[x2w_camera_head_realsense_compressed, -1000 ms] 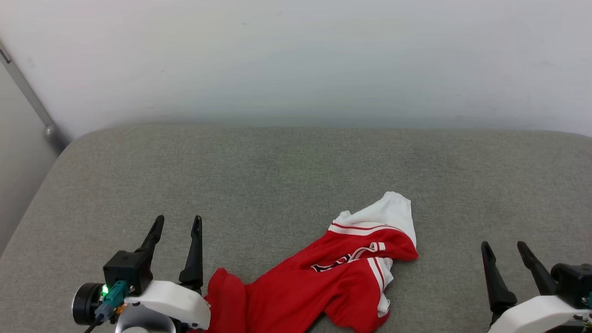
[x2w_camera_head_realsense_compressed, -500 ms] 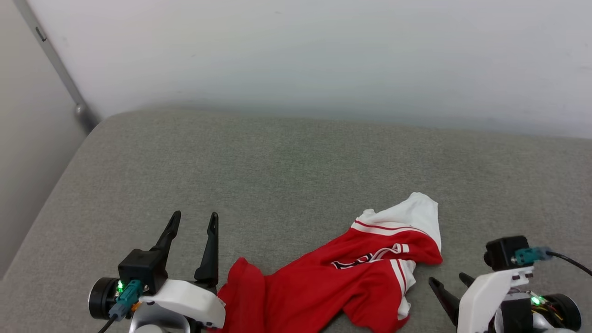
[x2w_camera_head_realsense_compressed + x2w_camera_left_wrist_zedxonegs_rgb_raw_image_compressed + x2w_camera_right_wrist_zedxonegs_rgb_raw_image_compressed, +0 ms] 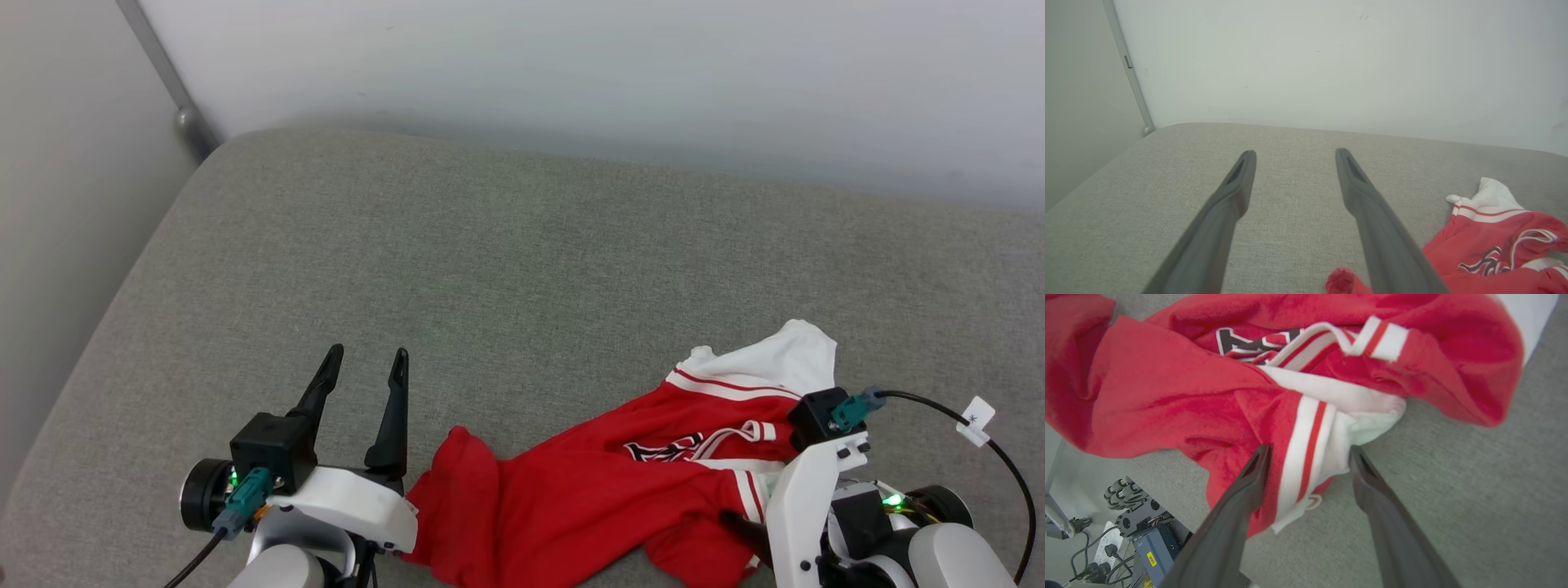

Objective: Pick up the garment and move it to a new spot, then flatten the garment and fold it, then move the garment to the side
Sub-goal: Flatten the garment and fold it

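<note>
The garment (image 3: 588, 498), a red jersey with white sleeves, striped trim and black lettering, lies crumpled at the front of the grey cushion (image 3: 522, 269). My right gripper (image 3: 1309, 451) points down at its right end and stands open. Its two fingers straddle a fold of white sleeve and red-and-white trim (image 3: 1306, 457) without pinching it. In the head view the right wrist (image 3: 804, 506) covers that end of the garment. My left gripper (image 3: 367, 354) hovers open and empty over bare cushion, just left of the garment's red tail (image 3: 1345, 281). The same garment (image 3: 1486, 241) lies to the right of its fingers.
A pale wall rises behind the cushion, with a metal post (image 3: 175, 98) at the back-left corner. A pale side panel rises along the cushion's left edge. Past its front edge, a wheeled base (image 3: 1120, 492), a power strip and cables sit on the floor.
The head camera has swung, shifting the whole picture. My right arm has turned over and dropped from beside the garment onto its right end, fingers now around the trim. The left gripper stays open.
</note>
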